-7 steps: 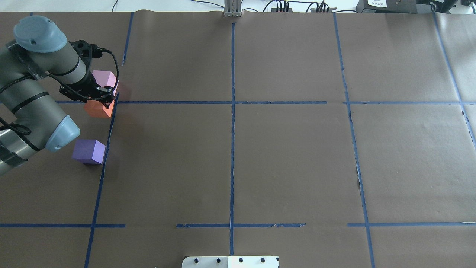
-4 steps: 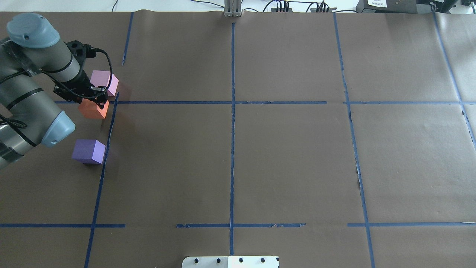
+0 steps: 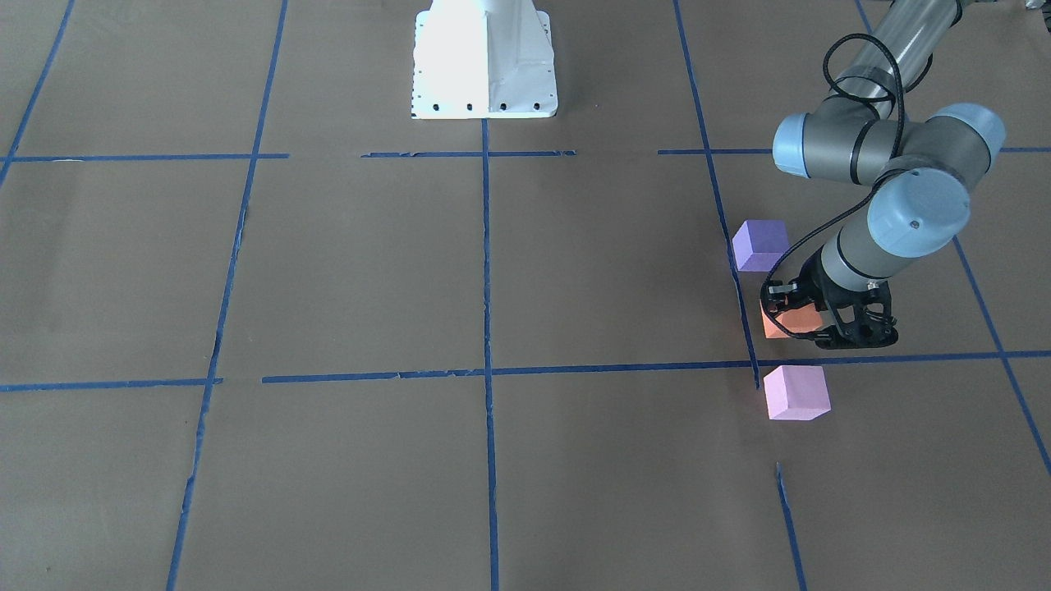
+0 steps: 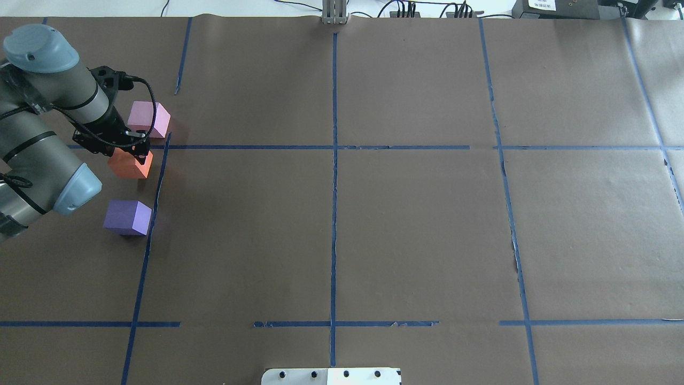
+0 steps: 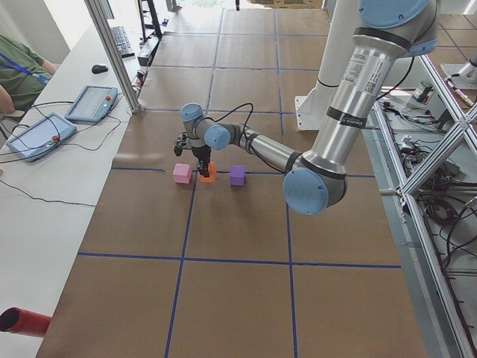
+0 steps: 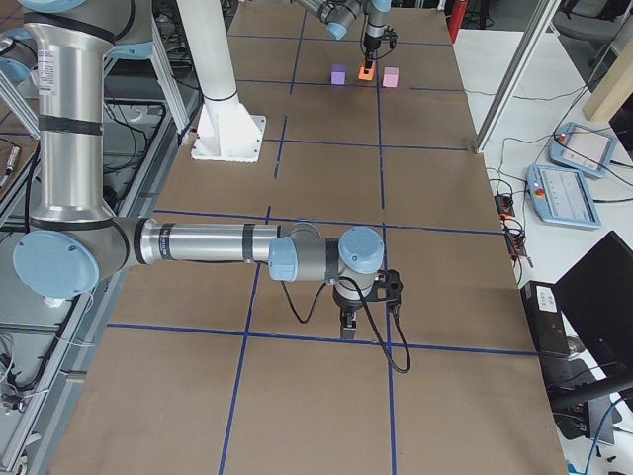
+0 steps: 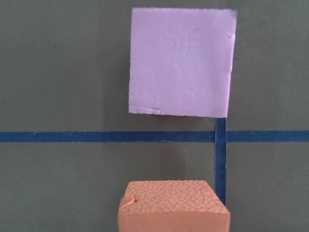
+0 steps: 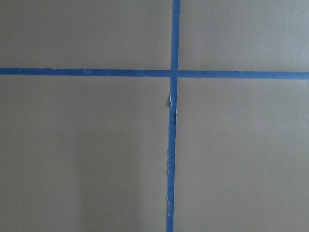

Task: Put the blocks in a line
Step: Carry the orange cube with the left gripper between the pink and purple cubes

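My left gripper [image 4: 132,152] is shut on the orange block [image 4: 128,164] and holds it low over the brown paper, between the other two blocks. The pale pink block [image 4: 148,118] lies just beyond it, apart. The violet-purple block [image 4: 127,217] lies nearer the robot. The front view shows the purple block [image 3: 760,245], the orange block [image 3: 788,322] and the pink block [image 3: 795,392] in a rough row. The left wrist view shows the pink block [image 7: 181,62] ahead of the orange one [image 7: 173,205]. My right gripper [image 6: 347,325] hangs low over the table far away; it is empty, but I cannot tell whether it is open or shut.
Blue tape lines [image 4: 334,160] divide the brown paper into squares. The white robot base [image 3: 484,57] stands at the robot's edge of the table. Tablets [image 5: 91,103] and cables lie on the operators' bench beyond the far edge.
My left gripper has moved left and slightly toward the robot, carrying the orange block away from the pink block. The pink and purple blocks have not moved.
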{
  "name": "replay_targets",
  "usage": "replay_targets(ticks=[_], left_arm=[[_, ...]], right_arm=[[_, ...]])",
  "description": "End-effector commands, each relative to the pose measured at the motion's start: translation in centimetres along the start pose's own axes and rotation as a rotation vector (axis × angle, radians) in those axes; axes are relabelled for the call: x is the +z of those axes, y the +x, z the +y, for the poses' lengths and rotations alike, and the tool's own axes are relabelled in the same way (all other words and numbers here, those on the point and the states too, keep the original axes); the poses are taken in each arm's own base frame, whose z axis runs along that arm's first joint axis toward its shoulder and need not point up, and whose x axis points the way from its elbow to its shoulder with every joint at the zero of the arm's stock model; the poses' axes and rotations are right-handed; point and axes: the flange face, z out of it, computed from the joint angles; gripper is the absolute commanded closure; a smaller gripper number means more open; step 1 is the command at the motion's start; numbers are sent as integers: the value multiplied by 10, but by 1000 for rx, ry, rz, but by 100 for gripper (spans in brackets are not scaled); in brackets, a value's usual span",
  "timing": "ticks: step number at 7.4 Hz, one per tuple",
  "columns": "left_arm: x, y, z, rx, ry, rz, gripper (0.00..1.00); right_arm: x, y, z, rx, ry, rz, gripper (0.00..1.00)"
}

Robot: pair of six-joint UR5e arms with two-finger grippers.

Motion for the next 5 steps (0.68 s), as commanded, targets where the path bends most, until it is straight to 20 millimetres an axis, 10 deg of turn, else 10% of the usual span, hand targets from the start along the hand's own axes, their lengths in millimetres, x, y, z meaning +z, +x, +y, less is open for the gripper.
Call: replay_targets(ticks=[1,5], left_arm=[[-2,0,1,0,-1,3,100],[3,4,6,3,-34,30,93]], right_arm=[[0,0,0,0,0,0,0],[0,0,0,0,0,0,0]])
